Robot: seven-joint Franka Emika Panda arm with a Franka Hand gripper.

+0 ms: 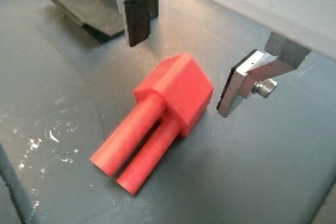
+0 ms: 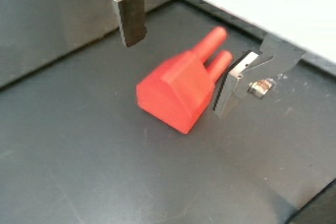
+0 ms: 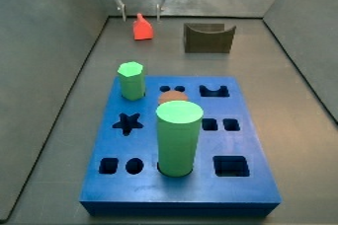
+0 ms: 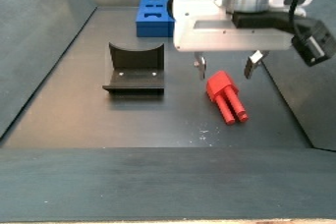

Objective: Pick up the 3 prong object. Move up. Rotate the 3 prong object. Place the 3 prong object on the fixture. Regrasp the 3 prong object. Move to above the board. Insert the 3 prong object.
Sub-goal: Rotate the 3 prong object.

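Observation:
The 3 prong object (image 1: pixel 157 120) is a small red piece lying flat on the dark floor, its block end toward the gripper and its prongs pointing away. It shows in both wrist views (image 2: pixel 178 92) and both side views (image 3: pixel 140 29) (image 4: pixel 226 98). My gripper (image 1: pixel 182 76) (image 2: pixel 176 78) is open, one finger on each side of the block end, and nothing is held. A side view puts the gripper (image 4: pixel 226 68) just above the piece. The fixture (image 4: pixel 136 69) (image 3: pixel 207 37) stands apart beside it. The blue board (image 3: pixel 199 170) lies farther off.
On the board stand a green hexagonal peg (image 3: pixel 130 81) and a big green cylinder (image 3: pixel 180 137), with a small orange piece (image 3: pixel 172 96) between them. Grey walls (image 4: pixel 53 51) enclose the floor on the sides. The fixture's corner (image 1: pixel 79 12) shows beyond one finger.

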